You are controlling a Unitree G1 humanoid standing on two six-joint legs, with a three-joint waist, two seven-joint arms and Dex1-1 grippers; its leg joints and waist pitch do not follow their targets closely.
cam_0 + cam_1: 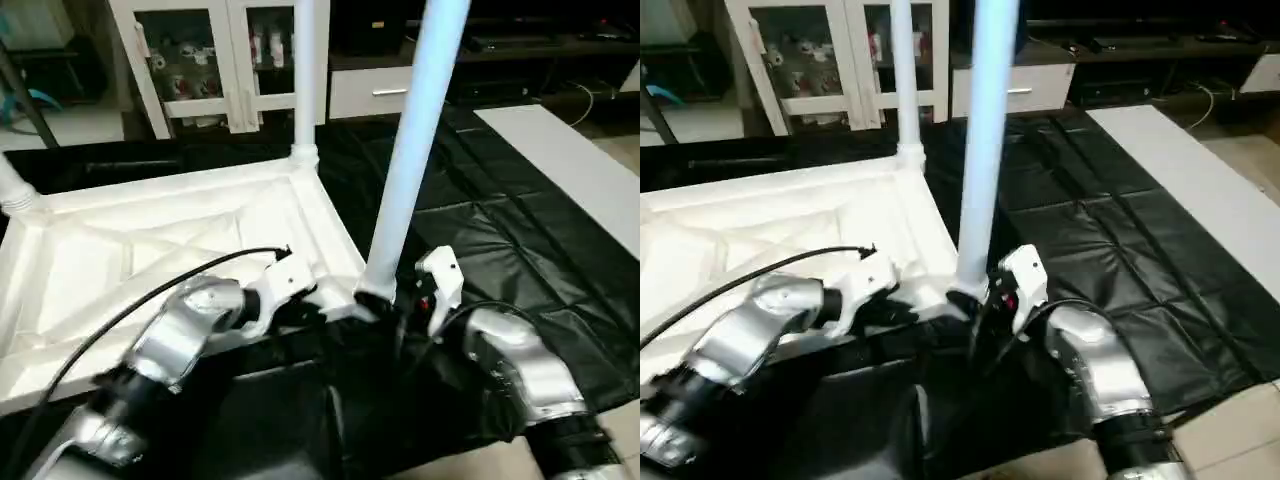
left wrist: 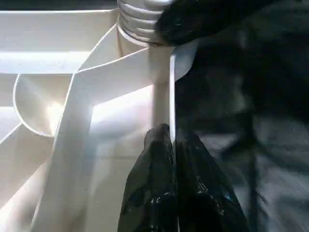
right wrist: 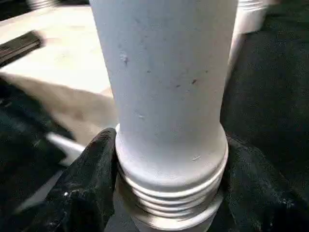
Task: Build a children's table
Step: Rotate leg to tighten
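The children's table tabletop [image 1: 150, 250] lies upside down on the black mat, its ribbed underside facing up. One white leg [image 1: 305, 80] stands in the far right corner socket, and another leg's base [image 1: 12, 190] shows at the far left corner. A third leg [image 1: 415, 150] stands upright at the near right corner. My right gripper [image 1: 385, 305] is shut on this leg, its fingers [image 3: 91, 183] pressing both sides of the ribbed lower end [image 3: 169, 183]. My left gripper [image 2: 171, 159] is shut on the tabletop's thin rim [image 2: 171, 96] just beside that corner.
A black mat [image 1: 480, 220] covers the floor. A flat white board [image 1: 570, 170] lies on it to the right. A white glass-door cabinet [image 1: 200, 60] and a drawer unit [image 1: 370, 95] stand behind. A black cable [image 1: 150, 290] runs over my left forearm.
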